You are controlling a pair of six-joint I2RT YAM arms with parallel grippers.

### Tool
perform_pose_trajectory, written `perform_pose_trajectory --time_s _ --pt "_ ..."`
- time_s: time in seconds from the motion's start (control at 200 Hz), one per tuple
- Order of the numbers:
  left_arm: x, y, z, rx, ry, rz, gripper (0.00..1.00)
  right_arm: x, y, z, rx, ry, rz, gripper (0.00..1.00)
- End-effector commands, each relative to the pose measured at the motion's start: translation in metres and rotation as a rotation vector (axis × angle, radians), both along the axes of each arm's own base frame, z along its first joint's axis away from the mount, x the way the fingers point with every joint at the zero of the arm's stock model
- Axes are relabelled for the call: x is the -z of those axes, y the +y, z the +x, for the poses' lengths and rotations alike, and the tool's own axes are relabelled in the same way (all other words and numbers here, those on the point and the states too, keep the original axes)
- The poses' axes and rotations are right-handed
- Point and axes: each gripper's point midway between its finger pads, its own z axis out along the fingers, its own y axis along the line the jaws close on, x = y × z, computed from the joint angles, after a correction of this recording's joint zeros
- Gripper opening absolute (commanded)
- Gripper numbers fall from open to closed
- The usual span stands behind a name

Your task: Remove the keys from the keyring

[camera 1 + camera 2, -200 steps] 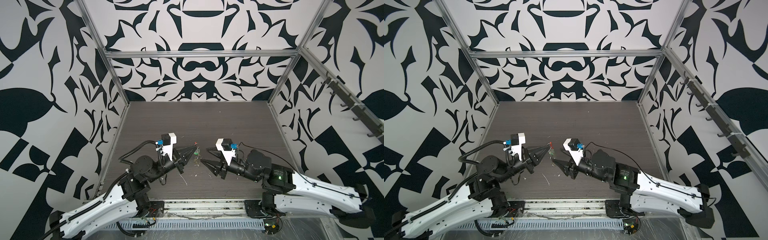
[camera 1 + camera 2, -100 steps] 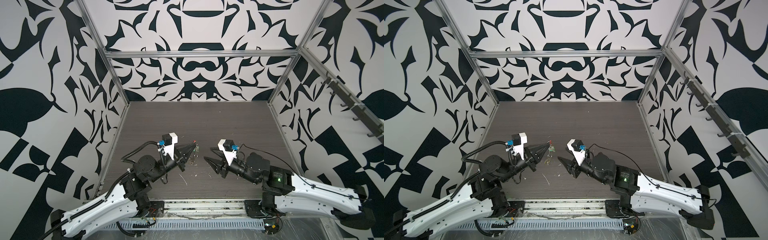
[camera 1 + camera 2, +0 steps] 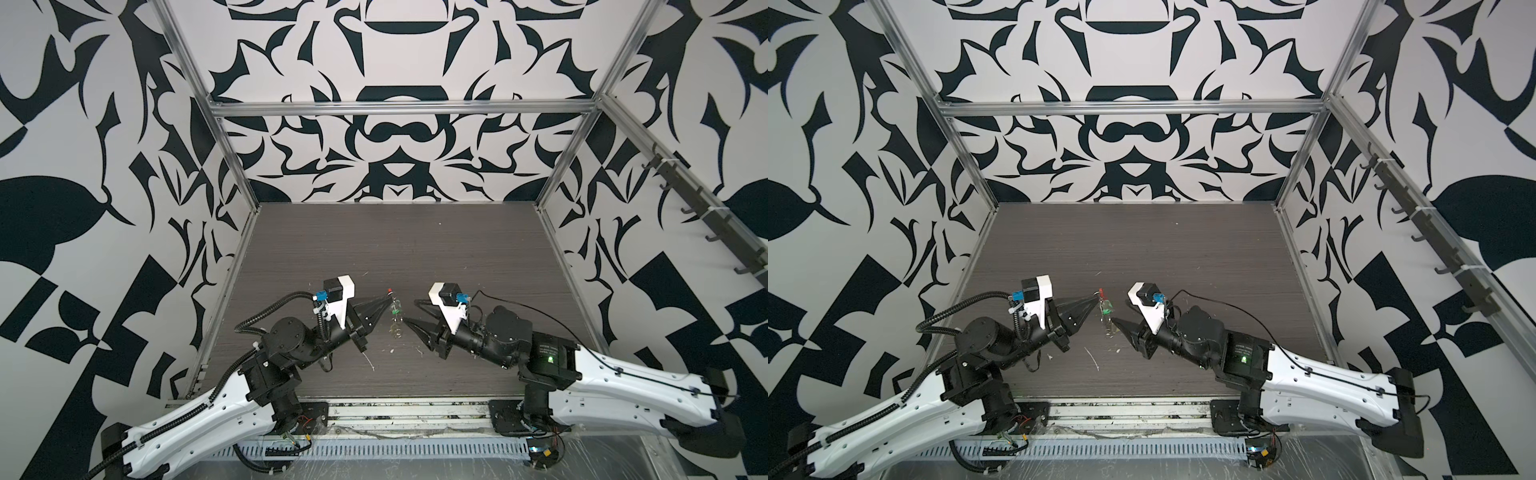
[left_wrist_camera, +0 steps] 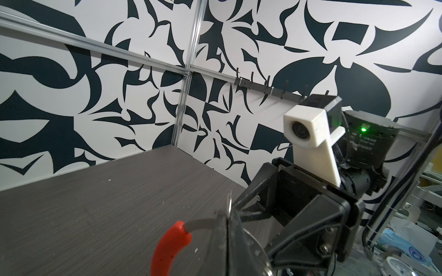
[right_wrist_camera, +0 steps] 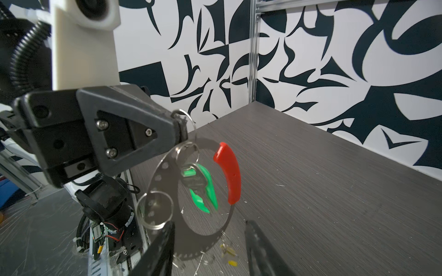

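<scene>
My left gripper (image 3: 388, 296) (image 3: 1096, 296) (image 5: 181, 129) (image 4: 226, 217) is shut on the keyring (image 5: 165, 165), a thin grey wire hoop with a red sleeve (image 5: 229, 172) (image 4: 167, 246) (image 3: 390, 289), and holds it above the table. A key with a green tag (image 5: 198, 181) (image 3: 395, 309) (image 3: 1108, 307) hangs on the hoop by a small split ring. A second small split ring (image 5: 155, 210) hangs lower on the wire. My right gripper (image 5: 210, 239) (image 3: 411, 326) (image 3: 1121, 328) is open just below the hoop's lower arc, not touching it.
Small yellow bits (image 5: 229, 253), blurred, lie on the dark wood-grain table (image 3: 415, 249) under the hoop, among white flecks (image 3: 370, 361). Patterned walls enclose three sides. A hook rail (image 3: 706, 216) runs along the right wall.
My right gripper's jaws have narrowed a little. The keyring still hangs from the shut left gripper, and both arms have barely shifted.
</scene>
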Motion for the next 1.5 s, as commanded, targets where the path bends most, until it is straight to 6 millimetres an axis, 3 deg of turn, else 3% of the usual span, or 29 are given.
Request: perform_pose_trajectory --time_s 0.0,0.675,1.19,1.495 --pt "-0.01 0.002 -0.006 0.018 -0.054 -0.029 0.0 -0.036 0.003 -0.002 -0.017 -0.047 0.08 0.5" --pt "-0.012 -0.003 -0.01 0.047 -0.087 0.006 0.0 -0.047 -0.002 -0.002 -0.009 -0.059 0.066 0.5" --pt "-0.014 -0.031 -0.001 0.096 -0.009 0.014 0.0 -0.047 -0.041 -0.018 -0.017 -0.05 0.094 0.5" --pt "-0.018 -0.026 -0.011 0.131 -0.028 -0.025 0.0 -0.034 -0.052 -0.016 0.018 -0.027 0.077 0.5"
